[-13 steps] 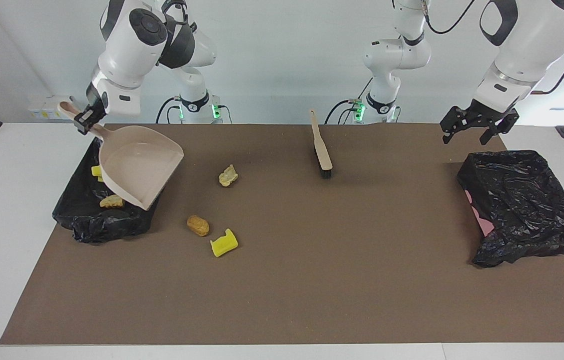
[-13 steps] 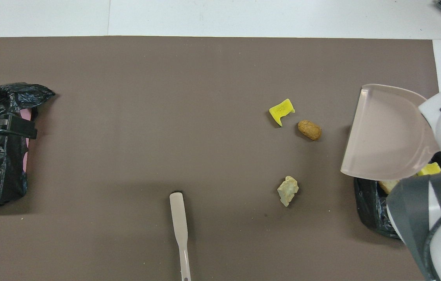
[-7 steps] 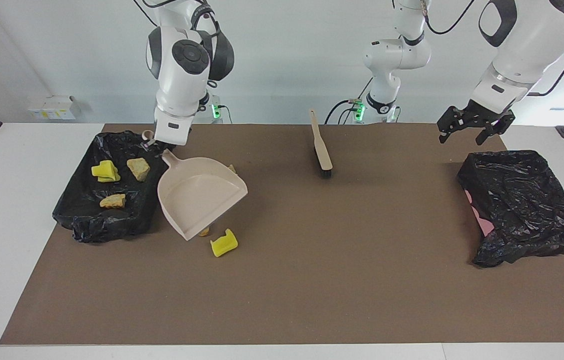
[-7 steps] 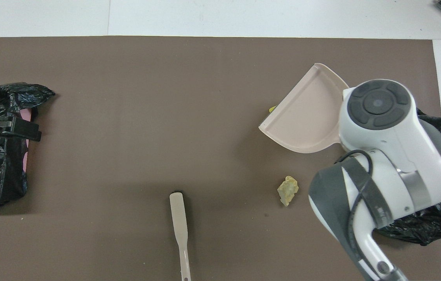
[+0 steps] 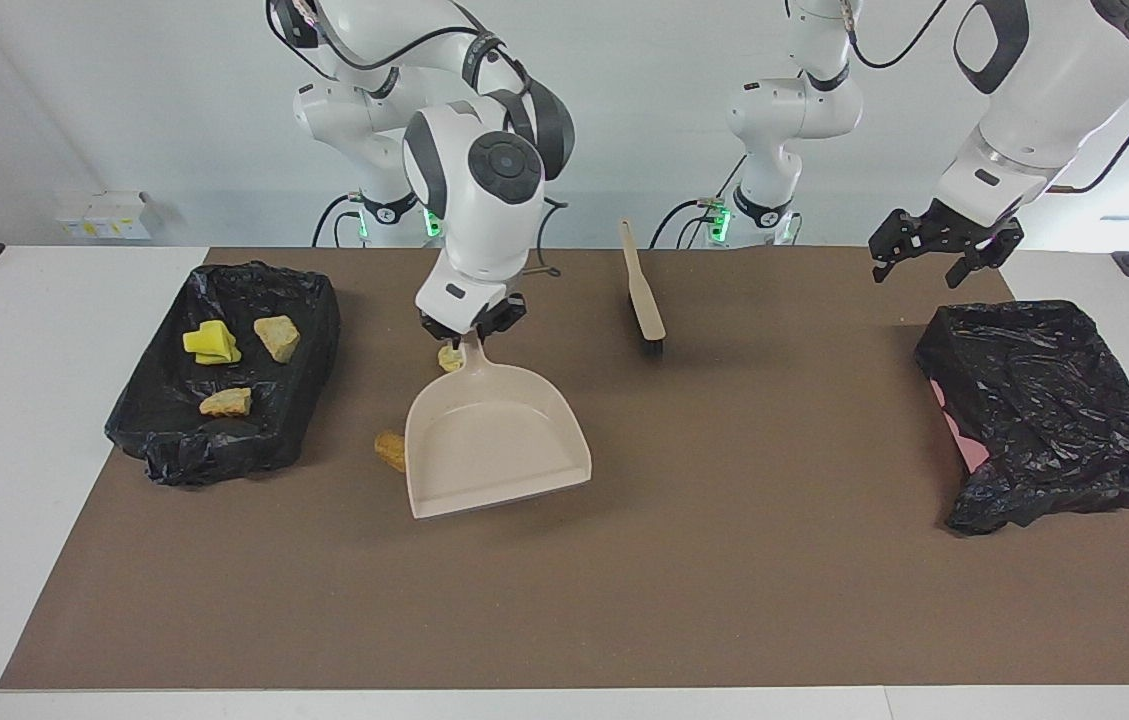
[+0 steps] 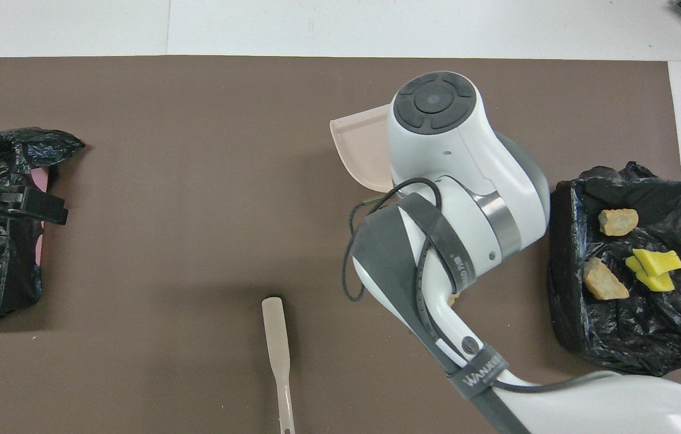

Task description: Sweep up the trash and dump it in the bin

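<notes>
A: Four bits sit in the bin point(image 5: 179, 440) by the right arm's end of the mat point(image 5: 624, 600): two yellow sponges point(image 5: 211, 342), two tan lumps point(image 5: 276, 336).
B: And loose ones?
A: Brown lump point(image 5: 389, 449) clear of the raised dustpan point(image 5: 499, 440), pale lump point(image 5: 448, 357) by its handle.
B: Right gripper point(image 5: 469, 333)?
A: Fingers pinched shut on the handle, pan mid-mat.
B: Next step, I'd say: set the lip flat, mouth toward the loose bits, so nothing slides under.
A: Brush point(image 5: 643, 292) lies untouched near the mat's robot-side edge.
B: Left gripper point(image 5: 944, 250)?
A: Fingers spread, holding nothing, over the mat's corner by the second bag point(image 5: 1044, 410). Waiting.
</notes>
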`<state>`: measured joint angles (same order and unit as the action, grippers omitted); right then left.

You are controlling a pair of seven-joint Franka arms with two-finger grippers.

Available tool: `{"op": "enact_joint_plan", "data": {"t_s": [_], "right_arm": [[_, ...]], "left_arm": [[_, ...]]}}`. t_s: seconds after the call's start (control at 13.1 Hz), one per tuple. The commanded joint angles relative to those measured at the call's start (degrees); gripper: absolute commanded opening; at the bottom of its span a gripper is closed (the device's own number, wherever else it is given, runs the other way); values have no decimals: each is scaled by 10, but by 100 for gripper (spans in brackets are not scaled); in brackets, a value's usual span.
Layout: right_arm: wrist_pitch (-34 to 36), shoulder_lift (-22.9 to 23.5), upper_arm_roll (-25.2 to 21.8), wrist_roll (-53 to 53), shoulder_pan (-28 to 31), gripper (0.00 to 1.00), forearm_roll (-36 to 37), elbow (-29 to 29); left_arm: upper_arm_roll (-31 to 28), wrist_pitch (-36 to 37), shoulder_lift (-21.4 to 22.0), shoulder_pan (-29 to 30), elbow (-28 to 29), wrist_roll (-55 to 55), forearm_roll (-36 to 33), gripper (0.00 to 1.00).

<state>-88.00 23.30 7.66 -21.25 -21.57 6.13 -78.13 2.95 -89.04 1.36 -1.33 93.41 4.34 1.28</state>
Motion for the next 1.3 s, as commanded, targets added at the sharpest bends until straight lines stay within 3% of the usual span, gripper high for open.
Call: {"op": "enact_joint_plan", "data": {"t_s": [0.0, 0.15, 0.46, 0.84, 1.0, 1.07, 1.22], "right_arm": [[18, 90, -1, -117, -27, 0, -51, 124], [-11, 141, -1, -191, -68, 0, -52, 160], [-74, 187, 0, -235, -97, 0, -99, 184], [-124, 201, 1, -235, -131, 0, -108, 162], [-174, 199, 1, -237, -143, 0, -122, 127], [-197, 193, 1, -237, -149, 2, -118, 103], [-204, 189, 1, -237, -145, 23, -118, 89]], "left_arm": [[-3, 4, 17, 0, 20, 10, 5, 100], [-3, 5, 15, 4, 14, 7, 6, 100], [-4, 0, 13, 5, 13, 6, 5, 100], [-6, 4, 13, 5, 13, 6, 6, 100], [-6, 7, 14, 5, 13, 6, 5, 100], [-6, 7, 14, 5, 13, 6, 6, 100], [-6, 7, 14, 4, 13, 5, 6, 100]]}}
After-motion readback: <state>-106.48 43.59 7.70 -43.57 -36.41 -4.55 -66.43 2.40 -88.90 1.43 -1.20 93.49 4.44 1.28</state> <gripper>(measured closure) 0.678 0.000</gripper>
